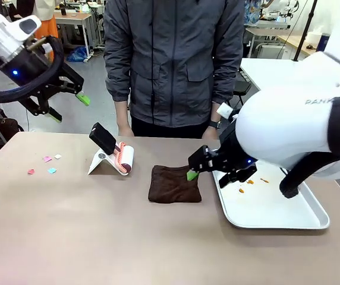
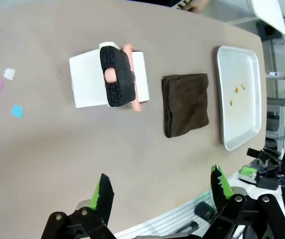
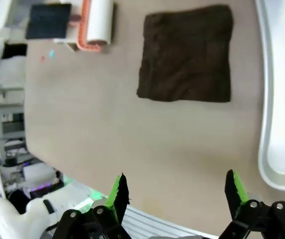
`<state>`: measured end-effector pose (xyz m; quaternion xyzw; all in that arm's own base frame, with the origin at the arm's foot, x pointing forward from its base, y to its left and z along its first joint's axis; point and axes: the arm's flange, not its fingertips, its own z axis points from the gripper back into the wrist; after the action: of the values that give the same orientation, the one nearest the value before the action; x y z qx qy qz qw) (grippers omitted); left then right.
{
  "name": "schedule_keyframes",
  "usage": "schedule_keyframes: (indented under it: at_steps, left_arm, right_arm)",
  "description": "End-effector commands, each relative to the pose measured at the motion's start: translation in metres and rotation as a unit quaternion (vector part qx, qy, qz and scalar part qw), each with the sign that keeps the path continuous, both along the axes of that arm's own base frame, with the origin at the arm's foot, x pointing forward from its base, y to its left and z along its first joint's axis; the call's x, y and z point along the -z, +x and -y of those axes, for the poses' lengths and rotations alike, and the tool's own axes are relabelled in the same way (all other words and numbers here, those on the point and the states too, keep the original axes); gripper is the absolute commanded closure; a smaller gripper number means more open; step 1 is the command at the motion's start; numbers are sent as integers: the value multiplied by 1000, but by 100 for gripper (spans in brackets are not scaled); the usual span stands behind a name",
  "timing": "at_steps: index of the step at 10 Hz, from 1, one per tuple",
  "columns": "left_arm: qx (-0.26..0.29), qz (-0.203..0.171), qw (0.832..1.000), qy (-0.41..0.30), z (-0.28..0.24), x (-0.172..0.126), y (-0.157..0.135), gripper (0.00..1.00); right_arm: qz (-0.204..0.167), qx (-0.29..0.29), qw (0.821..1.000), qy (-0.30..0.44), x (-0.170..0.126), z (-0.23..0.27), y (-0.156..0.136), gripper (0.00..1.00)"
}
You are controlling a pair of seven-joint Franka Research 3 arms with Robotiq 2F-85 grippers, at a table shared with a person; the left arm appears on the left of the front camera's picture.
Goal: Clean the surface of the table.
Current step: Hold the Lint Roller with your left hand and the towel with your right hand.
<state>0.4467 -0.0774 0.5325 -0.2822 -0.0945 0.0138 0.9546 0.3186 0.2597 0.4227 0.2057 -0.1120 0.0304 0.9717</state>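
Cloth (image 1: 175,184) closest to right gripper (image 1: 208,172)

Above far-left corner of table (image 1: 69,237): left gripper (image 1: 69,108) hangs high, jaws apart, empty. Paper scraps (image 1: 44,164) nr left edge, lint roller (image 1: 122,157) on its stand, then cloth mid-table. Right gripper hovers at cloth's right edge, fingers spread, nothing held, tray (image 1: 277,222) just beyond. Right arm prob. best placed to grab it.

Tan table (image 1: 69,237), dark brown cloth (image 1: 175,184), silver tray (image 1: 277,211)
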Motion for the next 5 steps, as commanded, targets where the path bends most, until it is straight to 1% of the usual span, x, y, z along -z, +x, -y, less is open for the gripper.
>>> schedule_keyframes:
  at_steps: [1, 2, 3, 5]
  left_arm:
    - [-17, -31, 999, 4, 3, -1, 12, 0]
    - [-25, -31, 999, 10, 2, 0, 12, 0]
    - [-7, -12, 1000, -2, 1, 5, 6, 0]
    - [-7, -12, 1000, -2, 1, 5, 6, 0]
  right_arm:
    - [-17, -5, 1000, -7, -3, 0, 16, 0]
    - [-18, -34, 999, 7, -10, 11, 19, 0]
    - [-11, -9, 1000, -8, 7, 0, 7, 0]
    - [-11, -9, 1000, -8, 7, 0, 7, 0]
